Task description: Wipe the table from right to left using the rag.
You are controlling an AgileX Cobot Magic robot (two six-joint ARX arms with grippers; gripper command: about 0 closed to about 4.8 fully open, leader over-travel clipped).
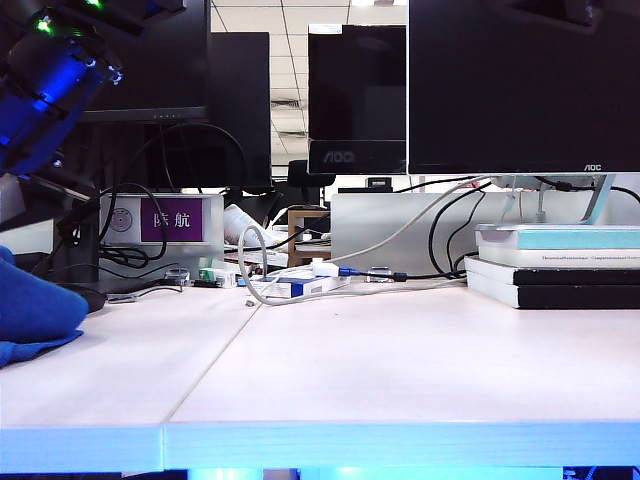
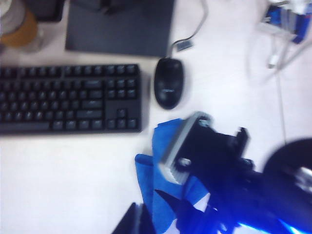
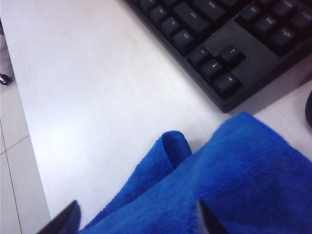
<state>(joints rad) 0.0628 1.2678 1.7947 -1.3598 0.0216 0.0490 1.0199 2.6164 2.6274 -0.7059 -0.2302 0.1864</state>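
Note:
The bright-blue rag (image 1: 35, 305) lies bunched on the pale table (image 1: 400, 370) at the far left of the exterior view. My right gripper (image 3: 139, 222) is open, its two dark fingertips wide apart over the rag (image 3: 234, 180), which spreads beneath and between them. The left wrist view shows that gripper's grey wrist camera above the rag (image 2: 146, 170), close to the keyboard's corner. My left gripper (image 2: 136, 220) is shut and empty, hovering high above the table. In the exterior view only a blue-lit arm link (image 1: 50, 80) shows, with no jaws.
A black keyboard (image 2: 68, 97) and black mouse (image 2: 168, 83) sit right behind the rag. The table's side edge (image 3: 29, 146) drops to the floor. Stacked books (image 1: 560, 265), loose cables (image 1: 300, 285) and monitors (image 1: 520, 90) line the back.

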